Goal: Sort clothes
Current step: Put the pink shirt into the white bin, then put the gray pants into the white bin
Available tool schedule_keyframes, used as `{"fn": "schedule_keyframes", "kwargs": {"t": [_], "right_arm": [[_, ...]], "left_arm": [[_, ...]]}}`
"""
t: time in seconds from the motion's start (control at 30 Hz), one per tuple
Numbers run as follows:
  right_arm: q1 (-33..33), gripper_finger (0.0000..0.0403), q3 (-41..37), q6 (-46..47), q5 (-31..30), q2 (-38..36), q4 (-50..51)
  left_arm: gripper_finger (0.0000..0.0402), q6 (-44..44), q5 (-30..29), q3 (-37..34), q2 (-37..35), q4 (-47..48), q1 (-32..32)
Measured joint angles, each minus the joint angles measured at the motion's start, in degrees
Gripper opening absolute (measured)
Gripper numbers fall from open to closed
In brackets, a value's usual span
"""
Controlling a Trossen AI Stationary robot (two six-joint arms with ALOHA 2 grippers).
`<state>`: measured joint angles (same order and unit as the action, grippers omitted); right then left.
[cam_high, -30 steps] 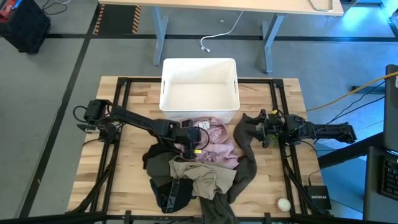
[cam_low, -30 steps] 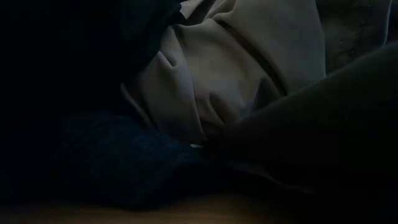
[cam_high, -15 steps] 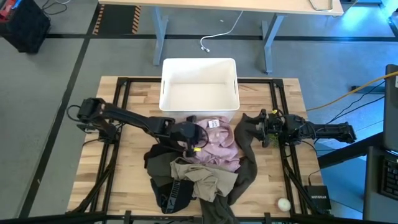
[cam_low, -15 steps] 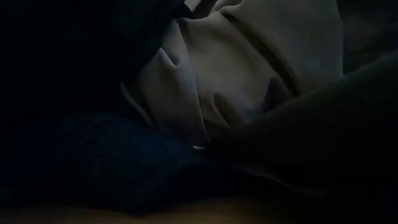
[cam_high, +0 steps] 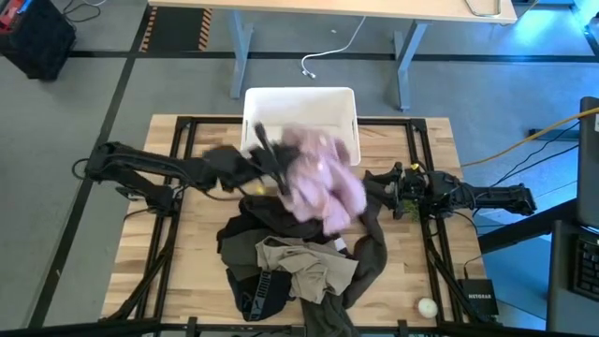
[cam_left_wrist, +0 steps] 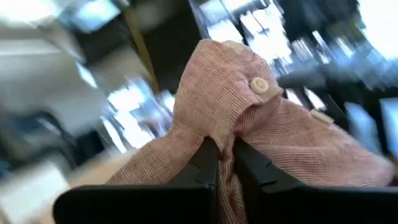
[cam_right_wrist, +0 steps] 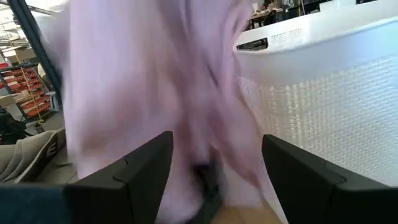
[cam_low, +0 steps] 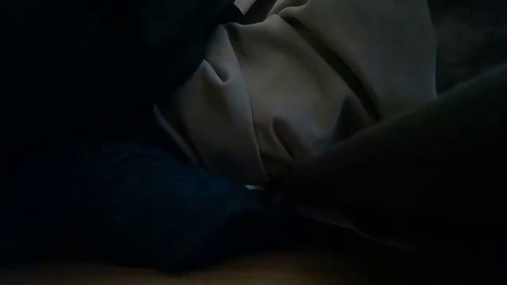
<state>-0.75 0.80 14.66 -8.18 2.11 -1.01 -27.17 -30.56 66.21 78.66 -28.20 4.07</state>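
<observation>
I had my left gripper [cam_left_wrist: 225, 163] pinched nearly shut on a fold of the pink shirt [cam_high: 318, 173], close to a buttoned edge, so that the cloth hung free under my fingers [cam_left_wrist: 205, 163] instead of dragging through the heap. In the high view I held it up over the middle of the table, at the near side of the white bin [cam_high: 301, 105], the shirt drooping to the right of my wrist. Gripping by one fold seemed to me the way to lift this garment clear of the rest; my judgement was that the bin was where it should go, though nothing was in it yet.

My right gripper [cam_right_wrist: 211, 168] waited at the right of the table, its fingers [cam_right_wrist: 134, 171] spread wide and holding nothing, with the hanging pink cloth in front of it and the bin wall just beyond. It hovered above the far end of the olive-brown garment [cam_high: 372, 245], which trailed from there toward the near edge.

The other clothes lay piled at the near middle: a khaki piece [cam_high: 304, 264] on top, black pieces [cam_high: 257, 217] on its far and left sides. The low view showed only pale and dark cloth pressed close.
</observation>
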Motion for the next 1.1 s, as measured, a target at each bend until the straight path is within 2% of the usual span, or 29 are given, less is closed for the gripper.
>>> {"fn": "schedule_keyframes", "kwargs": {"t": [0.13, 0.27, 0.43, 0.67, 0.97, 1.1], "right_arm": [[0.00, 0.0266, 0.00, 0.00, -0.27, -0.02, -0.78], [0.00, 0.0266, 0.00, 0.00, -0.27, -0.02, -0.61], [0.00, 0.0266, 0.00, 0.00, -0.25, -0.02, -0.37], [0.00, 0.0266, 0.00, 0.26, -0.24, 0.00, 0.02], [0.02, 0.0266, 0.00, -1.42, -0.24, -0.02, -4.62], [0.02, 0.0266, 0.00, -1.36, 0.21, -0.02, -4.50]], "left_arm": [[0.0011, -6.18, -0.38, 3.40, -1.90, -8.22, -4.56], [0.0011, -7.10, -1.42, 5.06, -1.76, -6.44, -9.50], [0.0012, -1.19, -2.12, 5.04, -0.77, 4.36, -14.48], [0.0065, 12.23, -2.30, 4.99, -0.29, 25.37, -18.84], [0.0130, 26.70, -2.28, 5.05, -0.79, 37.25, -20.81], [0.0165, 30.50, 0.20, 5.06, -1.12, 42.26, -19.66]]}}
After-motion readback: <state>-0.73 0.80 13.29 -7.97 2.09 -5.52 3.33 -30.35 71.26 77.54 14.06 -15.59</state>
